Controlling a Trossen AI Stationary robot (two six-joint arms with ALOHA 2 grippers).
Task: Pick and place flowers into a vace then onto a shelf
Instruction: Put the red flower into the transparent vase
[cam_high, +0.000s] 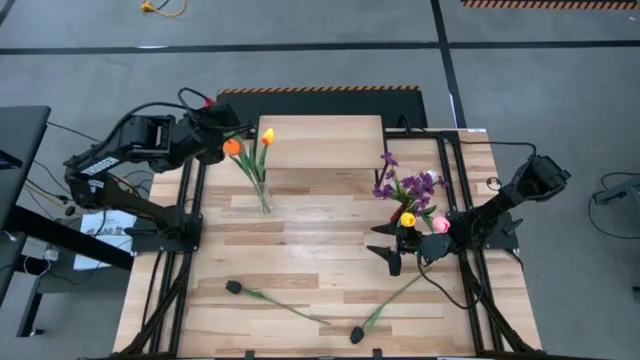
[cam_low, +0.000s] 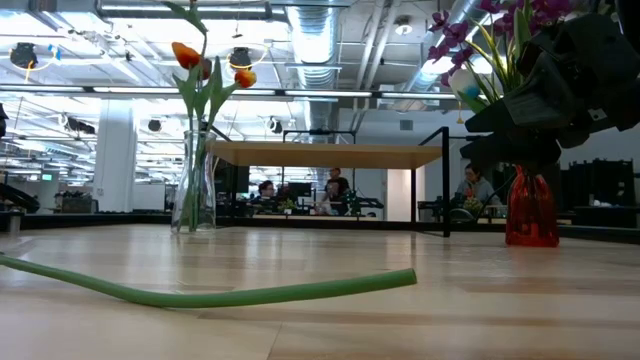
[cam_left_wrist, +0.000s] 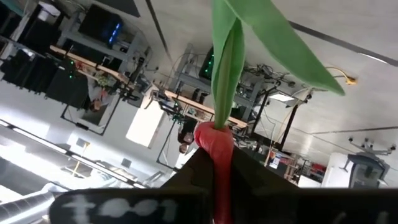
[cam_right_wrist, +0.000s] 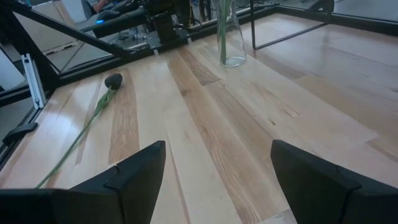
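Top-down arrangement of the slatted table with both arms. The left gripper, at the far left beside the shelf, has its fingers pressed together on a red tulip; the left wrist view shows the red head wedged between the dark fingers, with green stem and leaf rising beyond it. Just right of this gripper, a clear glass vase stands on the table in front of the shelf's left end, holding an orange tulip and a yellow-orange tulip. The right gripper hovers over the table right of centre with fingers spread wide and nothing between them. Beside it stands a red vase with purple-blossom sprigs, a yellow tulip and a pink tulip. Two black-headed flowers lie flat on the near table: one left, one centre.
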